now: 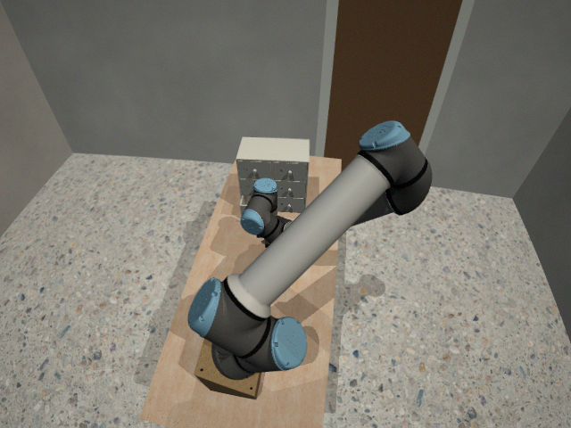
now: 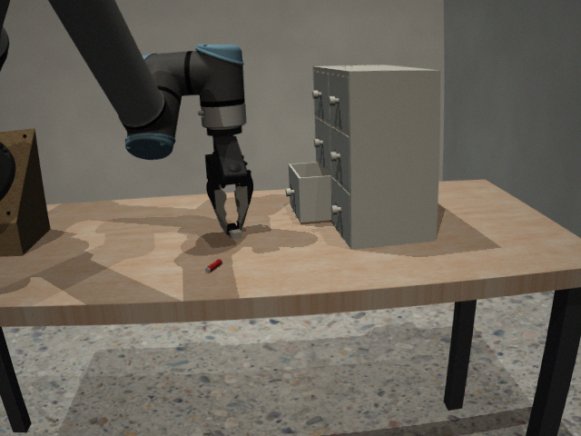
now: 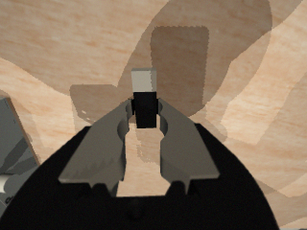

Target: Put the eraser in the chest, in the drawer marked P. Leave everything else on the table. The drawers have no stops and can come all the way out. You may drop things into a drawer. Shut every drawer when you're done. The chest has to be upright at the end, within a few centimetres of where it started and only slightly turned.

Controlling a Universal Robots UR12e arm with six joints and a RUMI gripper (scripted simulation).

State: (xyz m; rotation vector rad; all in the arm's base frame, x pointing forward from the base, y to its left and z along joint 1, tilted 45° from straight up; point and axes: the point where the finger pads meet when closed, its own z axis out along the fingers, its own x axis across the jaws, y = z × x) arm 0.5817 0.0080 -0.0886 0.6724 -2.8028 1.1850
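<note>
Eraser (image 3: 144, 98) pinched between fingers.

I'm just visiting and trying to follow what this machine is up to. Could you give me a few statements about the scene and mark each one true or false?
1. The hand is closed on the small eraser down at the table. True.
2. Every drawer of the chest is shut. False: one bottom drawer is pulled out and open at the top.
3. A small red object lies on the table, apart from the hand. True.
4. The chest has tipped onto its side. False: it stands upright.
5. The eraser is already inside the open drawer. False: it is between the fingers, well short of the drawer.
</note>
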